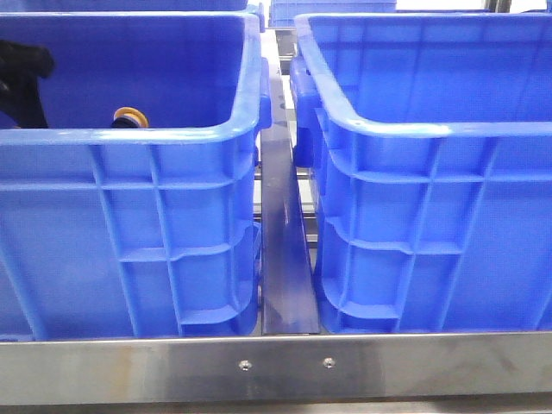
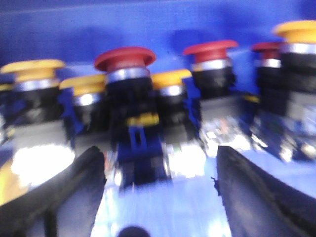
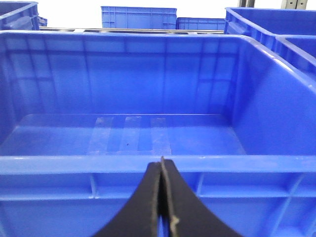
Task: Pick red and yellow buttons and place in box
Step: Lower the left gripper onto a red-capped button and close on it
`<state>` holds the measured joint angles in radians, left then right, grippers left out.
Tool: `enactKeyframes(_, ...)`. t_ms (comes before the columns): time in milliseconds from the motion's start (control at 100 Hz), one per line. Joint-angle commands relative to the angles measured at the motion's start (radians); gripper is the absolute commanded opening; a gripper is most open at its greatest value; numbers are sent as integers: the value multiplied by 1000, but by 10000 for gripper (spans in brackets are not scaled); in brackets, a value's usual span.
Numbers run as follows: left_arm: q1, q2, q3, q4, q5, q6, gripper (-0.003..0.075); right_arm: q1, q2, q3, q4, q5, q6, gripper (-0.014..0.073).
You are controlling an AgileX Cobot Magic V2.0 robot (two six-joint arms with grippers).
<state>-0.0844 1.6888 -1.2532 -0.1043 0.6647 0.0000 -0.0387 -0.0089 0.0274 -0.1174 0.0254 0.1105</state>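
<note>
In the front view two large blue crates stand side by side on a metal frame, with a narrow gap and a grey metal strip (image 1: 283,259) between them. The left crate (image 1: 172,250) holds the buttons: over its near rim only one yellow button (image 1: 130,116) is seen, and beside it, near the left wall, a dark part of the left arm (image 1: 24,82) reaches down into the crate. The left wrist view is blurred, but it shows a crowd of push buttons standing upright on the blue floor, each with a silver collar and a black body. A red button (image 2: 125,58) stands in the middle, just in front of the left end effector (image 2: 160,190), whose two black fingers (image 2: 74,192) are spread wide apart and touch nothing; this button is between them but farther away. Around it stand more buttons, for example a yellow one on a grey body (image 2: 34,69) and a second red one (image 2: 210,49). The right crate, the box (image 1: 431,233), shows no objects inside in the right wrist view, only some pale reflections on its floor. The right end effector (image 3: 162,197) hangs outside the near wall of the box, with its two fingers pressed together and nothing between them. More blue crates (image 3: 138,17) stand in the background.
</note>
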Motion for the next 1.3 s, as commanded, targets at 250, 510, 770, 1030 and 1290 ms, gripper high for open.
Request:
enactKeyframes(250,-7,22,-50,-7,-54,0,438,-6,-27,-19,-11,-82,-2,-67)
enactKeyframes(510,-7,22,-50,-7,-77,0,226,-6,-27,-19,-11,-82,-2,-67)
enactKeyframes(770,-7,-3,-50,-7,-88,0,111,-6,-27,-19,-11,-82,-2,-67)
enactKeyframes(1030,-10,-177,44,-27,-98,35,111,-6,-27,-19,-11,-82,-2,-67)
enactKeyframes(1290,-68,-387,159,-212,-96,302,104,-6,-27,-19,-11,-82,-2,-67)
